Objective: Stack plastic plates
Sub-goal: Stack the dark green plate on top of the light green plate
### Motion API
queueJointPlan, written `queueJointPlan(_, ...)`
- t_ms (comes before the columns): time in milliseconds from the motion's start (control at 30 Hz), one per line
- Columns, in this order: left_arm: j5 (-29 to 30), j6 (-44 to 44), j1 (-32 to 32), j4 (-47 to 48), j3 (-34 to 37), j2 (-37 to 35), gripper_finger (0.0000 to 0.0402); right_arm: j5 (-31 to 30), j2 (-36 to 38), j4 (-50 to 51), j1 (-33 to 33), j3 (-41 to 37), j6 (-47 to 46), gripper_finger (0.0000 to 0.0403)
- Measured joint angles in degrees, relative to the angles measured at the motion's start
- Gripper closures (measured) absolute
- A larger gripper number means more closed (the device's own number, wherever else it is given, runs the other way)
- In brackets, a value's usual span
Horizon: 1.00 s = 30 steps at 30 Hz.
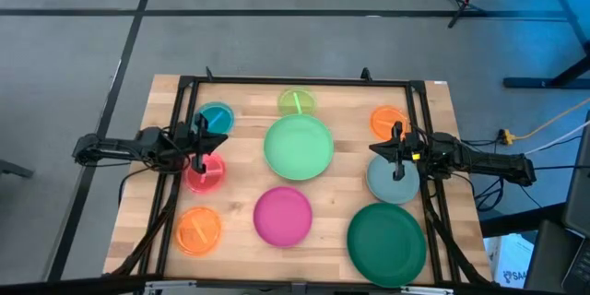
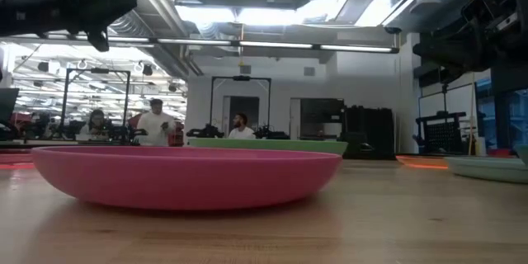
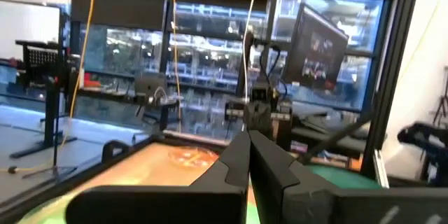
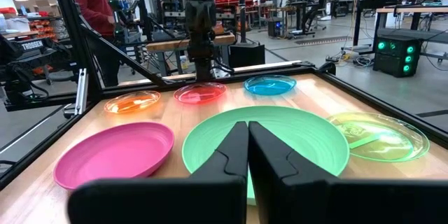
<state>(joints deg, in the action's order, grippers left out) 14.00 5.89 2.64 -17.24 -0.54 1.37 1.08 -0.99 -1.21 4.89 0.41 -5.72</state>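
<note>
Nine plastic plates lie flat on the wooden table. Large ones: light green (image 1: 298,147), magenta (image 1: 283,215), dark green (image 1: 386,242), grey-teal (image 1: 387,184). Small translucent ones: blue (image 1: 217,117), lime (image 1: 297,102), orange (image 1: 388,121), another orange (image 1: 198,230), red (image 1: 206,173). My left gripper (image 1: 200,144) is shut, raised above the table's left side between the blue and red plates. My right gripper (image 1: 397,150) is shut, raised above the grey-teal plate's far edge. The right wrist view shows the light green plate (image 4: 266,147) and magenta plate (image 4: 115,155) ahead of its fingers.
A black frame (image 1: 295,81) runs along the table's far and side edges. Bare wood shows in the table's middle between the plates. People stand in the room beyond the table (image 2: 153,124); one in a red top (image 4: 94,3) is seen in the right wrist view.
</note>
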Motion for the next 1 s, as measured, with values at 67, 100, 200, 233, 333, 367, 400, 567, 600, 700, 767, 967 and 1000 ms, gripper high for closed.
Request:
queueJointPlan(67,0.00,-0.28,0.01,-2.51,0.00,0.85,0.0398,-0.01,-0.01,-0.02,0.00,0.01,0.00,0.0397)
queueJointPlan(100,0.00,-0.68,0.00,-3.81,0.00,1.27,0.0398,-0.02,-0.01,-0.04,0.01,0.00,-0.01,0.0397)
queueJointPlan(200,0.00,-1.58,0.01,-8.20,-0.05,4.04,0.0398,0.00,-0.01,-0.05,0.02,0.00,0.00,0.0397)
queueJointPlan(233,0.04,-1.78,0.00,-8.58,-0.04,5.41,0.0398,0.00,-0.01,-0.10,0.00,0.01,0.00,0.0397)
queueJointPlan(333,-0.11,-1.88,0.02,-10.08,0.04,9.33,0.0398,0.00,0.00,-0.15,-0.01,0.00,-0.02,0.0398)
queueJointPlan(367,-0.07,-2.20,0.00,-11.02,0.04,10.79,0.0398,0.00,0.02,-0.15,0.01,0.01,-0.51,0.0398)
queueJointPlan(400,-0.03,-2.77,-0.01,-11.91,0.04,12.31,0.0398,0.00,0.01,-0.16,0.00,0.00,-2.18,0.0397)
queueJointPlan(567,-3.84,-3.64,-0.07,-21.50,-0.02,18.72,0.0398,-4.90,0.02,-5.25,0.02,0.00,-6.14,0.0397)
queueJointPlan(600,-4.81,-3.96,-0.09,-22.73,0.00,19.81,0.0398,-4.66,0.00,-5.46,0.02,0.00,-5.87,0.0398)
queueJointPlan(700,-5.94,-4.59,-0.09,-27.98,0.04,23.24,0.0398,-0.43,-0.03,-6.19,-0.01,0.77,-5.49,0.0398)
queueJointPlan(767,-5.99,-4.59,-0.09,-30.46,0.04,25.61,0.0398,1.58,-0.48,-6.25,-0.40,2.09,-5.84,0.0398)
queueJointPlan(967,-6.03,-3.43,0.67,-34.15,-1.63,32.80,0.0398,2.10,-9.22,-6.02,-3.29,8.71,-4.05,0.0398)
queueJointPlan(1000,-6.02,-3.39,1.00,-34.19,-2.43,33.88,0.0398,2.10,-11.53,-6.05,-4.00,9.95,-3.43,0.0398)
